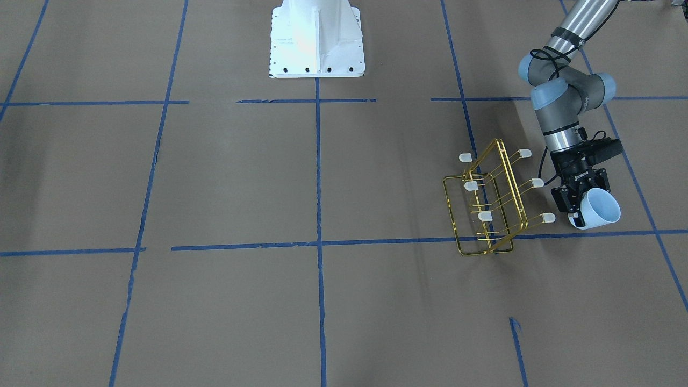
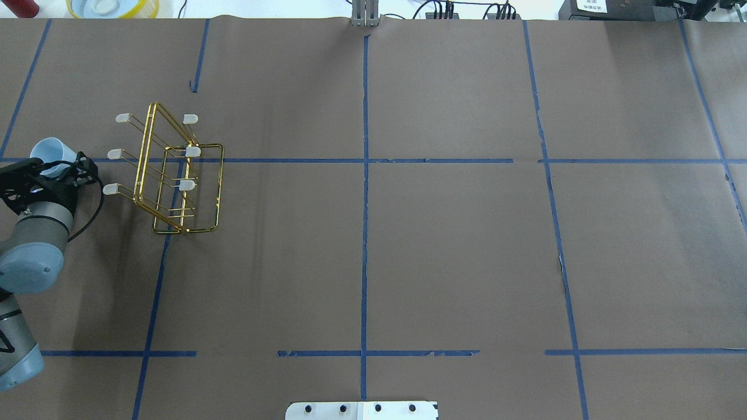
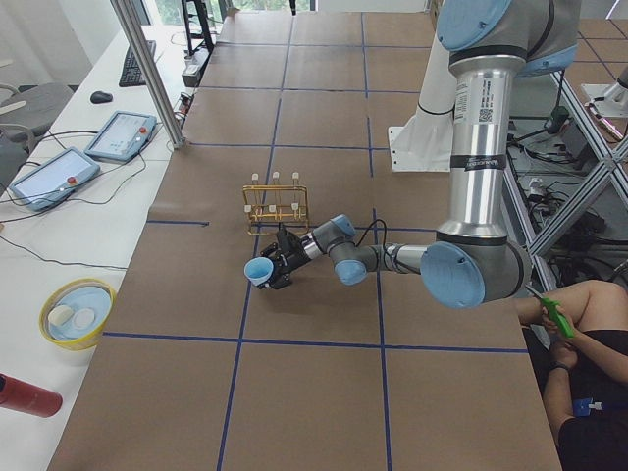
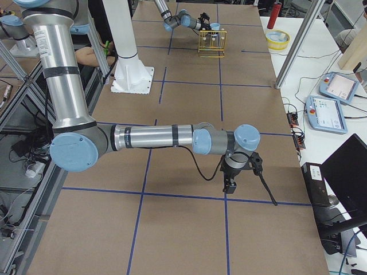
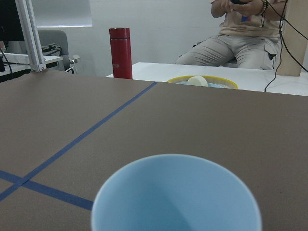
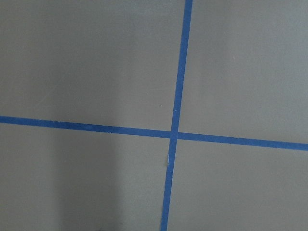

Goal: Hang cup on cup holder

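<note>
The cup (image 1: 601, 209) is a pale blue tumbler held upright in my left gripper (image 1: 583, 205), which is shut on its lower part. Its open mouth faces up. It also shows in the overhead view (image 2: 51, 153) and fills the bottom of the left wrist view (image 5: 175, 197). The cup holder (image 1: 486, 207), a gold wire rack with white-capped prongs, stands beside it (image 2: 175, 175). The nearest prong cap (image 1: 548, 217) is a short gap from the cup. My right gripper (image 4: 230, 184) hangs far away over bare table; it is open.
A yellow-rimmed bowl (image 5: 202, 82) and a red bottle (image 5: 120, 53) sit on the white side table past the table's end. A seated person (image 5: 240, 29) is beyond them. The robot base (image 1: 317, 40) stands mid-table.
</note>
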